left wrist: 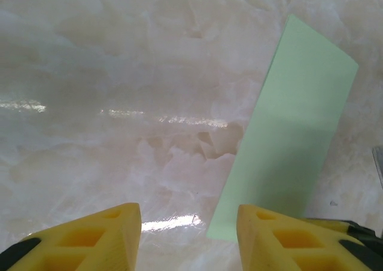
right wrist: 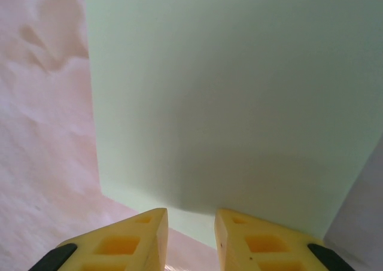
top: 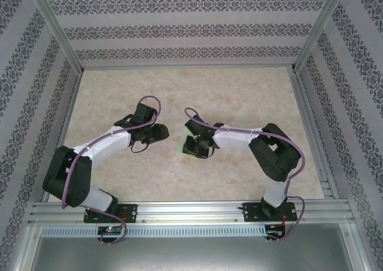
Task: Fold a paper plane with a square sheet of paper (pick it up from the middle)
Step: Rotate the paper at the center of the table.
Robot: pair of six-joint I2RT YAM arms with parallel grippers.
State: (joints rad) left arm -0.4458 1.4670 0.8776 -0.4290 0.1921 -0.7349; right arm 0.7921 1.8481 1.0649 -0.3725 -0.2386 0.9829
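Note:
The square sheet of paper (top: pixel 179 146) is pale green and lies flat on the marble table in the middle, mostly hidden under my right gripper (top: pixel 195 146). In the right wrist view the sheet (right wrist: pixel 227 91) spreads out just ahead of the right gripper (right wrist: pixel 191 238). Its yellow fingers stand a little apart, with the sheet's near edge running between the tips. In the left wrist view the sheet (left wrist: pixel 293 133) looks like a slanted strip beside the right finger (left wrist: pixel 269 235). My left gripper (left wrist: pixel 188 235) is open over bare table, just left of the sheet (top: pixel 160 133).
The marble tabletop (top: pixel 179 91) is ringed by patterned walls and aluminium posts (top: pixel 55 32). An aluminium rail (top: pixel 191 211) with both arm bases runs along the near edge. Purple cables loop above each wrist.

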